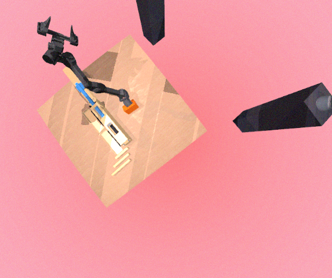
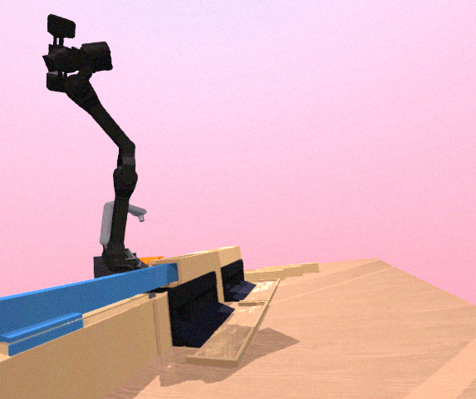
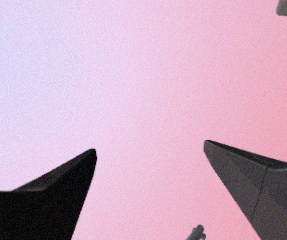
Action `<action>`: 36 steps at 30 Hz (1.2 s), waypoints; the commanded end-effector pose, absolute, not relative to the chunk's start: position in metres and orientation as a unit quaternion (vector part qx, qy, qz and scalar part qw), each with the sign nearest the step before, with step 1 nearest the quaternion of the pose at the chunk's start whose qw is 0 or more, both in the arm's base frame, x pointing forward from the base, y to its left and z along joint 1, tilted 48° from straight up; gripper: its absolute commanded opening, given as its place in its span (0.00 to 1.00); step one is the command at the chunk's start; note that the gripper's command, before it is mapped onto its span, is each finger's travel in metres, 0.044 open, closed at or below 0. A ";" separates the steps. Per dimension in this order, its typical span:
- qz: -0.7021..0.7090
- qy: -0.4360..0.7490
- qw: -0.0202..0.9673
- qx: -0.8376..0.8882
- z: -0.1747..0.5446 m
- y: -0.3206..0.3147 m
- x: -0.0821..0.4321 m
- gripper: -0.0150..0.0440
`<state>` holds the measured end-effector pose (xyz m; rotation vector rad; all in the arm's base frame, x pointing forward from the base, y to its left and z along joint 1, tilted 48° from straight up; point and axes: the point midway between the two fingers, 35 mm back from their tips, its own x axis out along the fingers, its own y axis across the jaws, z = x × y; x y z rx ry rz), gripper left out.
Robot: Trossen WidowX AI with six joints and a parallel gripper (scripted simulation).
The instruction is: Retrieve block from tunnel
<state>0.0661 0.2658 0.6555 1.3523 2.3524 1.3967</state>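
Top view: the gripper [image 1: 61, 21] [image 2: 53, 56] [image 3: 151, 149] was held w/ fingers wide apart, nothing between, beyond the table edge. The block wasn't seen; presumably it was still enclosed in the tunnel [image 1: 124, 135] [image 2: 197, 267]. It was judged light, stiff, prob. best pinched across opp. sides once exposed. The blue handle [image 1: 84, 94] [image 2: 79, 288] looked rigid; a grip on its upright sides was favoured, w/ a straight pull. Rods [image 1: 120, 167] [image 2: 287, 271] were laid near the far end.

Ext. view: side access was partly obstructed by low ledges [image 2: 233, 362]; dark openings were seen, but no block.

Wrist view: only spread fingers + backdrop were shown, approx.; no target was framed.
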 end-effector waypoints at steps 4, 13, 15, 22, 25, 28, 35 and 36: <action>0.538 0.764 -0.012 0.356 0.684 0.208 -0.024 1.00; 0.587 0.750 -0.074 0.295 0.700 0.147 -0.074 1.00; 0.604 0.745 -0.092 0.268 0.701 0.124 -0.090 1.00; 0.660 0.714 -0.165 0.166 0.698 0.031 -0.127 1.00; 0.680 0.694 -0.200 0.123 0.693 -0.012 -0.133 1.00; 0.698 0.670 -0.239 0.078 0.686 -0.058 -0.133 1.00; 0.709 0.622 -0.334 -0.005 0.668 -0.151 -0.106 1.00; 0.702 0.621 -0.348 -0.013 0.667 -0.161 -0.100 1.00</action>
